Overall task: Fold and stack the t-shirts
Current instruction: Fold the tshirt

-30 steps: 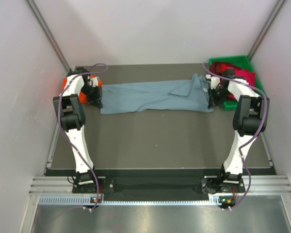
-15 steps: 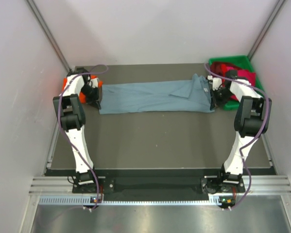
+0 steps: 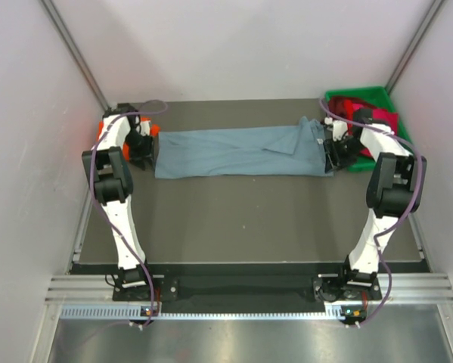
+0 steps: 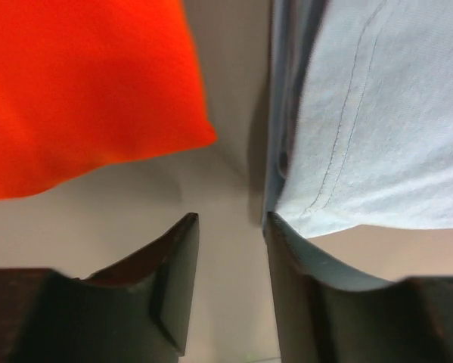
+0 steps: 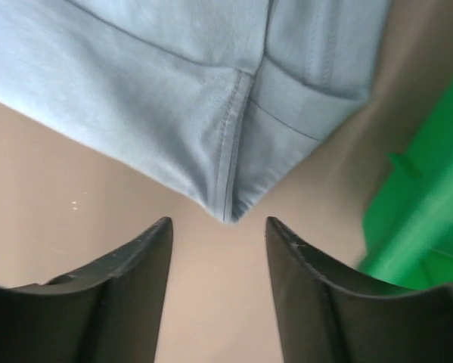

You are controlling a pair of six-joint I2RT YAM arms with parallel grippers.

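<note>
Left gripper [image 4: 230, 223] and right gripper [image 5: 218, 223] both stand with jaws spread and nothing between them, one at each end of the slate blue-grey t-shirt [image 3: 241, 151]. In the left wrist view the hem corner lies just at the tip of one finger, unpinched. In the right wrist view the shirt's corner sits just beyond the open gap. The shirt lies as a long narrow band running left to right across the far half of the table [image 3: 241, 227], apparently folded lengthwise. The crosswise folds are judged still to come. An orange-red t-shirt [image 3: 103, 133] lies at the far left, just beside the left gripper and apart from the band. Crimson t-shirts [image 3: 383, 121] remain in the green bin [image 3: 362, 96] at the far right, so most of the folding and the stacking is left. Compared with the view one second earlier, both grippers have drawn slightly outward off the ends of the band. The right arm has swung toward the bin, and the band lies a little straighter on the table.
</note>
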